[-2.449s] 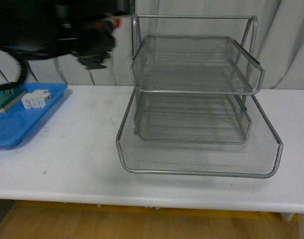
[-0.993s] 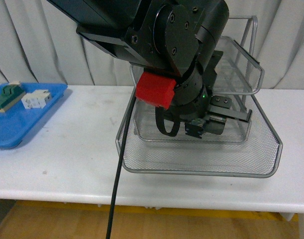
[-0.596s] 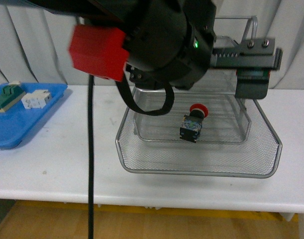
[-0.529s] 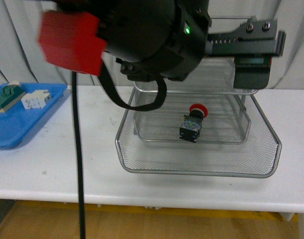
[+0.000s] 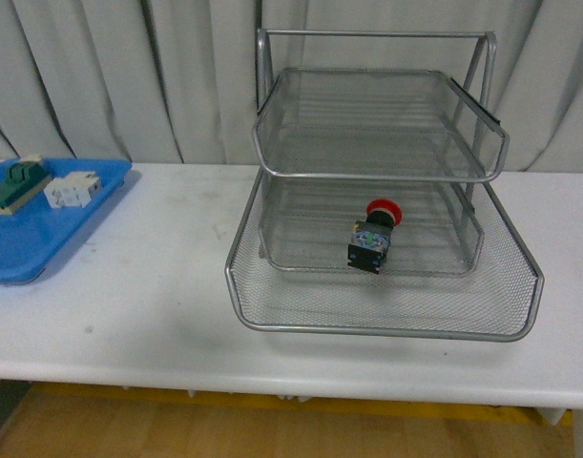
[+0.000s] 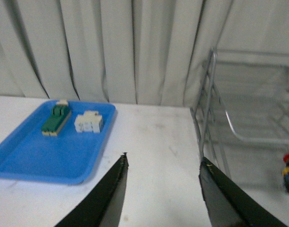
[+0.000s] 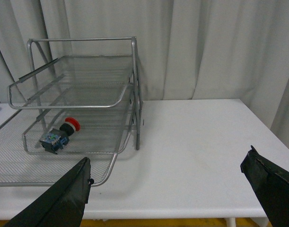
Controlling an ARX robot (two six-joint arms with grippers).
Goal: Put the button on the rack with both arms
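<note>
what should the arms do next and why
Probably just park both arms at rest. The button already lies on its side inside the rack, beneath the top tray. The left tool and right tool are both open, empty and clear of it, so nothing seems left to place.

Open lane over bare table [image 5: 157, 286] between blue tray [image 5: 33, 253] at left and rack [image 5: 377, 176]. Table right of rack also free. Button [image 5: 373, 240] sits on middle tier, roofed by top tier; near side open.
</note>
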